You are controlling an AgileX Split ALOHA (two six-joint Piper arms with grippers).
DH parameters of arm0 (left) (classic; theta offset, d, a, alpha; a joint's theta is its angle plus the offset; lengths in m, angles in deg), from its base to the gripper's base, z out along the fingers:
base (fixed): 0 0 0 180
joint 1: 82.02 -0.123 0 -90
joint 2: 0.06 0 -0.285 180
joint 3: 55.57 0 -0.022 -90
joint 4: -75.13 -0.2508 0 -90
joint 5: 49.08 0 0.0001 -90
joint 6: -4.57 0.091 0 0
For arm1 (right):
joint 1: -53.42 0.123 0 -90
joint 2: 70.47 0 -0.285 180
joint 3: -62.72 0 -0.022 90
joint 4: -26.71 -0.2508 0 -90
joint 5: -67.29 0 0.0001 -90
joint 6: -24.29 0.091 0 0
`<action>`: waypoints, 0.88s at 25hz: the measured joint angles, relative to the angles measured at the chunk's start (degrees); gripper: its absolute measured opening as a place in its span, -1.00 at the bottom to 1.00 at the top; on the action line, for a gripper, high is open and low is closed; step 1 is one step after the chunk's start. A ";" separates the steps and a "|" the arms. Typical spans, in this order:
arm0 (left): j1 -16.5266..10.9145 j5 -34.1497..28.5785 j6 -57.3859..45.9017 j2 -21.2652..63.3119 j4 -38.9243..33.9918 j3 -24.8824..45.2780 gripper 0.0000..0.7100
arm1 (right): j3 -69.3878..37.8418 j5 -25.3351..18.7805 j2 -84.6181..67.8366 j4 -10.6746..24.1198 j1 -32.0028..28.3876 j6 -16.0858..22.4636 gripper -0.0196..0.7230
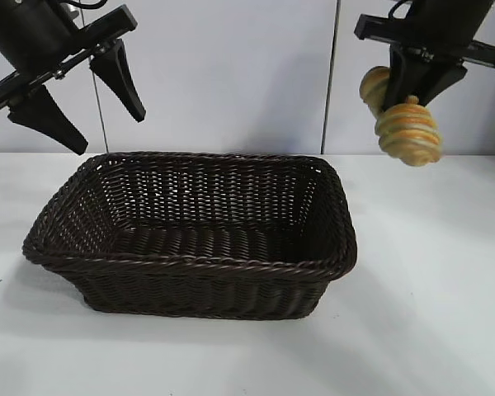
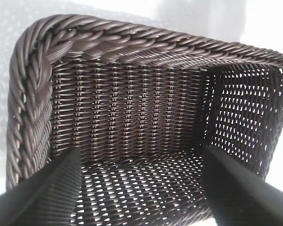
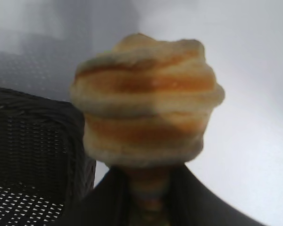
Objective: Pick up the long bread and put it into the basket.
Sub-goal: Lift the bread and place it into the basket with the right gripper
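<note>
The long bread is golden-yellow with orange-brown stripes. It hangs end-down from my right gripper, which is shut on its middle, high above the table, to the right of the basket's far right corner. In the right wrist view the bread fills the centre between my dark fingers. The dark brown wicker basket stands in the middle of the table and nothing lies in it. My left gripper is open and empty, raised above the basket's far left corner. The left wrist view looks down into the basket.
The white table surrounds the basket, with bare surface to the right and front. A pale wall stands behind. The basket's corner shows in the right wrist view, below and beside the bread.
</note>
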 joint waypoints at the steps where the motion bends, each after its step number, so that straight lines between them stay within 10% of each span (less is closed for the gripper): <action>1: 0.00 0.00 0.00 0.00 0.00 0.00 0.46 | 0.00 0.00 0.00 -1.01 0.41 -0.06 -0.52; 22: 0.00 0.00 0.00 0.00 0.00 0.00 0.46 | -0.06 1.62 2.17 -2.27 19.64 -0.91 -0.53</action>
